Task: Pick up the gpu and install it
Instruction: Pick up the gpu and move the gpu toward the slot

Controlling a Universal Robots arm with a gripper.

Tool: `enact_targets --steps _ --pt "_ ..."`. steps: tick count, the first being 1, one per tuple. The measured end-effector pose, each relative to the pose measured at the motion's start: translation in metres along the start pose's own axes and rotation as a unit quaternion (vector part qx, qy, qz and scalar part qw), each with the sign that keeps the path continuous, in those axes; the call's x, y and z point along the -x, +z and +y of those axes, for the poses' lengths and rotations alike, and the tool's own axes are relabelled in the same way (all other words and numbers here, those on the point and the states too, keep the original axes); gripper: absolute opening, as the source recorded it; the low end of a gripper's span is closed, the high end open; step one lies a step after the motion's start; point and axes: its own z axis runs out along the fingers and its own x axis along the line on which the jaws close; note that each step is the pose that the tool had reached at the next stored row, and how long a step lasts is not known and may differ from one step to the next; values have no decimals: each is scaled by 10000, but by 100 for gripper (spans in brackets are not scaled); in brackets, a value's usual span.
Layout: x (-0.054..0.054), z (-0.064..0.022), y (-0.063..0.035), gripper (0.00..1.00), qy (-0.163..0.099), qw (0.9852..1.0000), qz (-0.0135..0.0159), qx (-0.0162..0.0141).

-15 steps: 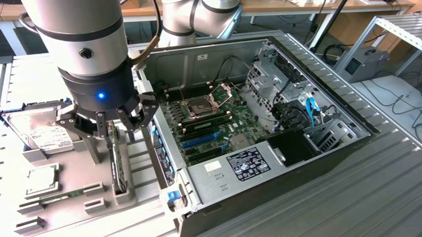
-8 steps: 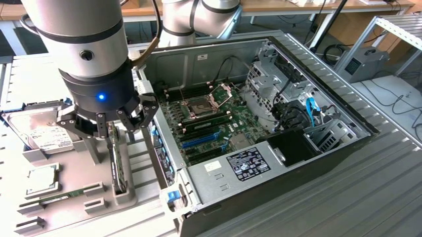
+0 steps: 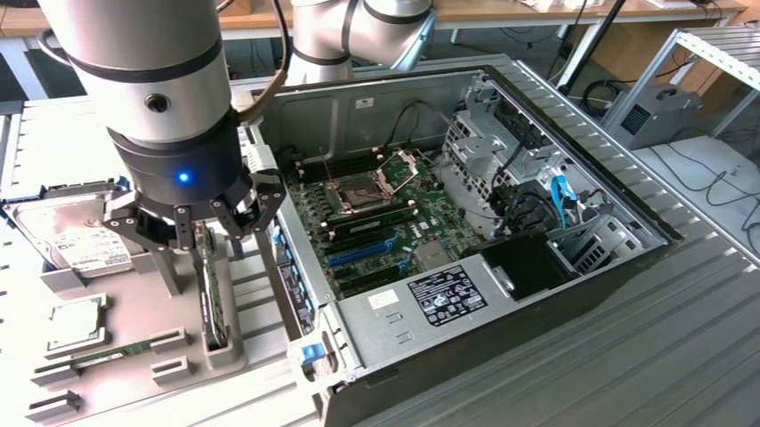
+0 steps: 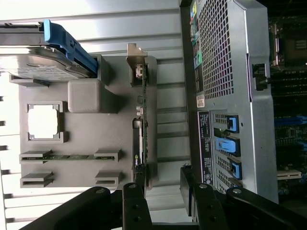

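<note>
Now, exterior view. The gripper [image 3: 199, 229] hangs low over the grey parts holder [image 3: 142, 382] on the exterior view's left, with its jaws spread and nothing between them. The gpu [image 3: 213, 298] stands on edge in a slot of that holder, a thin dark strip running from under the gripper toward the camera. The hard drive [image 3: 74, 238] lies on the holder just beside it. The open computer case [image 3: 594, 187] sits close on the exterior view's right, with its motherboard [image 3: 392, 213] exposed. The card is not yet lifted.

Wrist view. The gpu [image 4: 142, 120] shows edge-on in its slot, with its metal bracket at the end away from the gripper [image 4: 163, 196]. One of the fingers [image 4: 133, 201] sits nearly in line with the card's edge rather than to one side of it, so the card is not centred in the gap. The memory stick [image 4: 69, 156] lies in its own slot, well apart from the card. The case wall [image 4: 225, 57] runs close along the holder's other side.

Judgement on the step in hand, the grasp:
- The jaws should be shifted sideways until the card's top edge lies midway between the fingers.
- The fingers want to come down square to the card's flat faces and close on the board and shroud, not on the bracket.
- The lift out of the slot needs to be straight, as any tilt could bind the card.
- The case wall is close, so there is little room on that side.
</note>
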Motion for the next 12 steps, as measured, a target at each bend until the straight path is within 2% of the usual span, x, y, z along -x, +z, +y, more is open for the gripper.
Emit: enact_targets --steps 12 --pt "-1 -1 30 42 0 10000 0 0"
